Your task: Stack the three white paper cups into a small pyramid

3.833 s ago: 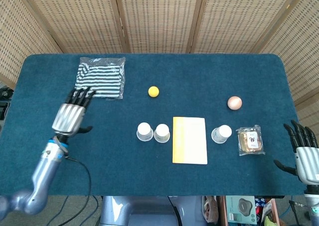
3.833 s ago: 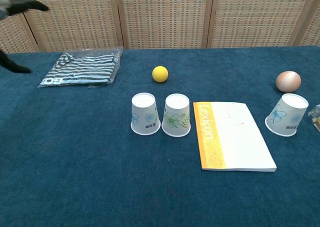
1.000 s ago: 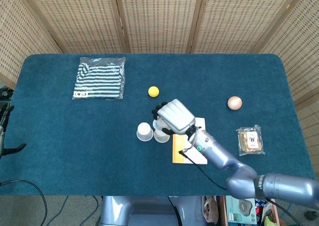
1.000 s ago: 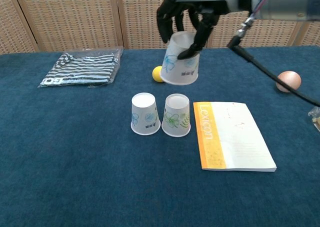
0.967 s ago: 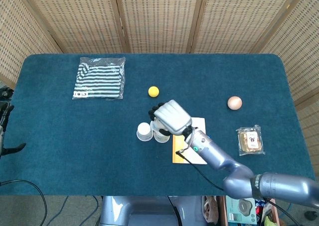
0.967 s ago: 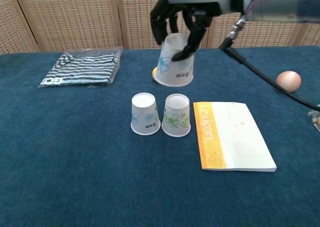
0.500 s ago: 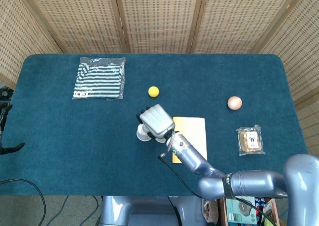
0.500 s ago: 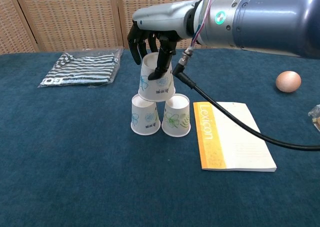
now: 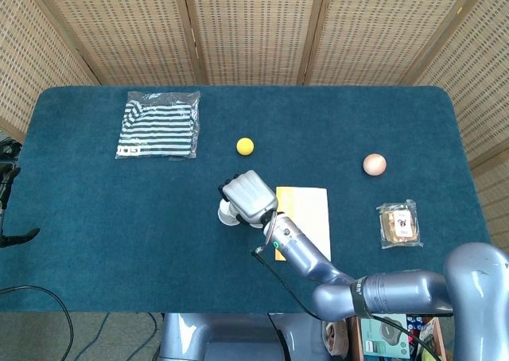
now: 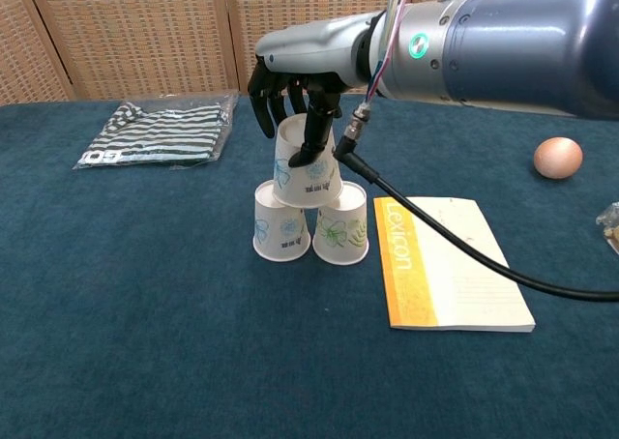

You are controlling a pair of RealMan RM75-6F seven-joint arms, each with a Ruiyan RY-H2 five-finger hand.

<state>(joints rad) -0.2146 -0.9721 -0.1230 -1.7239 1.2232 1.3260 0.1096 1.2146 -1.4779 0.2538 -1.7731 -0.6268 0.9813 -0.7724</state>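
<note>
Fingers point(image 10: 311, 130) of the right hand point(image 10: 295, 93) clamp the upside-down white paper cup point(image 10: 304, 166), which sits atop two matching white paper cups point(image 10: 281, 222) on the blue felt table point(image 10: 145, 294). Left hand point(image 9: 6, 206) at the table's edge: fingers unclear.

Showing deep teal-blue across the surface point(image 10: 145, 313). Wearing white with blue flower prints on the top cup point(image 10: 305, 161) and left cup point(image 10: 280, 222), green leaf prints on the right cup point(image 10: 341, 225). Glinting silver on the back of the right hand point(image 9: 248, 195), black on its fingers point(image 10: 313, 130). Glowing yellow on the ball point(image 9: 245, 145), pale brown on the egg point(image 10: 558, 158). Carrying black and white stripes on the bagged cloth point(image 10: 160, 131); pairing white with an orange band on the booklet point(image 10: 450, 262).
</note>
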